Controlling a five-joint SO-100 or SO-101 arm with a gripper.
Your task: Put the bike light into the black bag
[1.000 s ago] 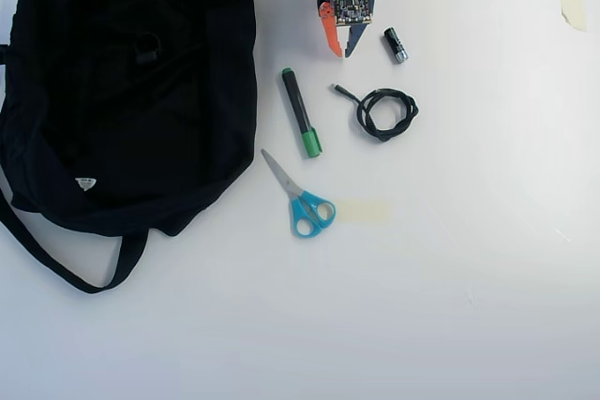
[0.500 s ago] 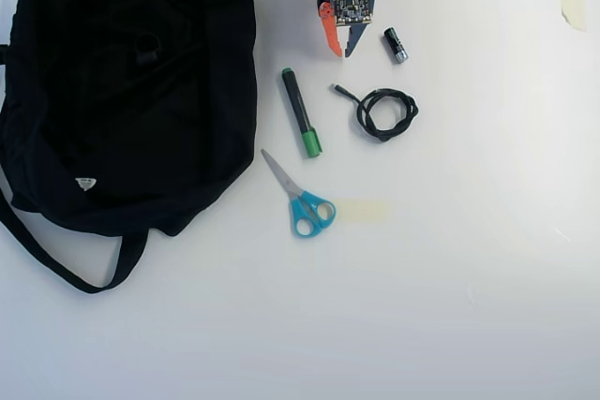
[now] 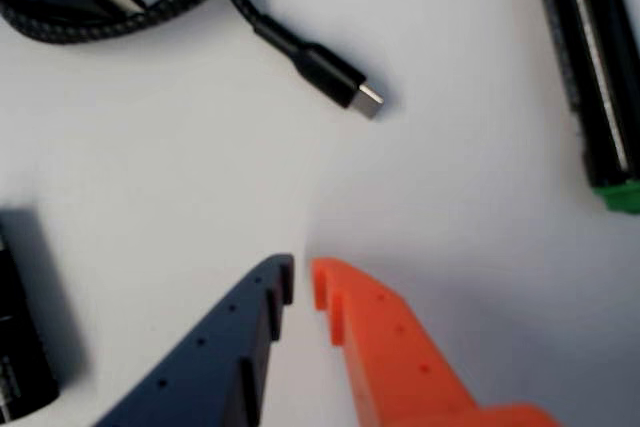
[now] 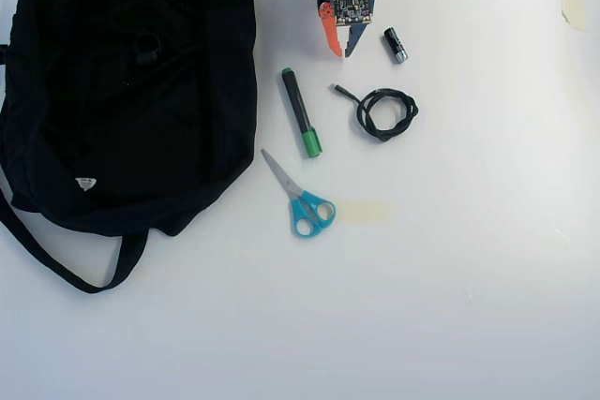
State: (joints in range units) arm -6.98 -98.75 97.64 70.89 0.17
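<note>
One claw (image 4: 341, 51) nearly shut, empty, bike light (image 4: 146, 48) on black bag (image 4: 103, 147), well apart

Bright, even light; blurry wrist view

A black bag (image 4: 131, 91) is spread at the left; a marker (image 4: 301, 125), scissors (image 4: 300, 195) and cable (image 4: 382, 111) are laid beside it.

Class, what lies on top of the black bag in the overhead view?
On the black bag lies a small dark object with a loop, probably the bike light, black on black. Whatever lies inside or underneath is hidden by fabric.
</note>
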